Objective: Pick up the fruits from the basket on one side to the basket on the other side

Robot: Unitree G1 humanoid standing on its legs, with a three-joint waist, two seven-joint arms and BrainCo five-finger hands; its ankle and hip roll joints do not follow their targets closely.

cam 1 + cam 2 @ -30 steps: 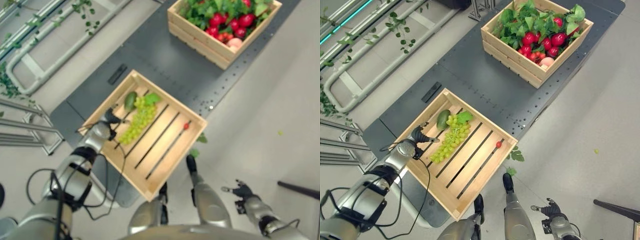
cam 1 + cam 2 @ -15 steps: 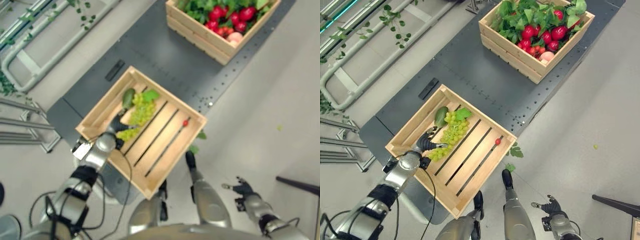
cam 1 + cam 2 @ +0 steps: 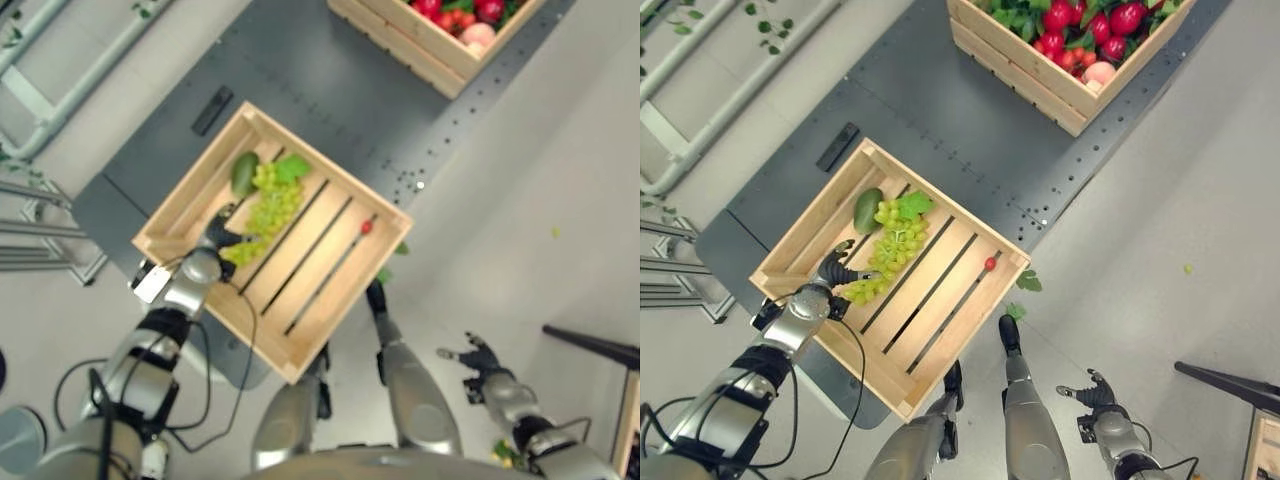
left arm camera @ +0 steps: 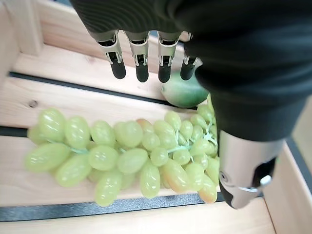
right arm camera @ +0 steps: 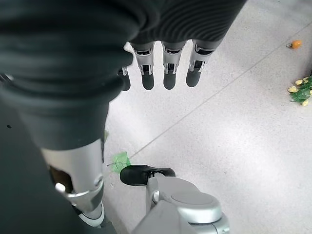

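Note:
A slatted wooden crate (image 3: 800, 235) lies near me on a dark platform. In it are a bunch of green grapes (image 3: 886, 251) with a leaf, a green mango (image 3: 867, 209) and a small red fruit (image 3: 991, 264). My left hand (image 3: 835, 269) is inside the crate at the bunch's near end, fingers (image 4: 140, 59) straight and open over the bare slats beside the grapes (image 4: 126, 155), thumb over them; the mango (image 4: 184, 92) lies past the fingertips. A second crate (image 3: 1025, 75) at the far right holds red fruits (image 3: 1062, 14), a peach and leaves. My right hand (image 3: 1090, 397) hangs open low on the right, above the floor.
The dark platform (image 3: 940, 110) carries both crates. Metal rails (image 3: 40, 100) and a rack (image 3: 35, 240) stand at the left. Loose leaves (image 3: 1025, 283) lie on the floor by the near crate. A dark bar (image 3: 1230, 385) crosses the floor at the right.
The whole view has shifted as the camera moved. My left hand stays at the near end of the grape bunch; the right hand has not moved.

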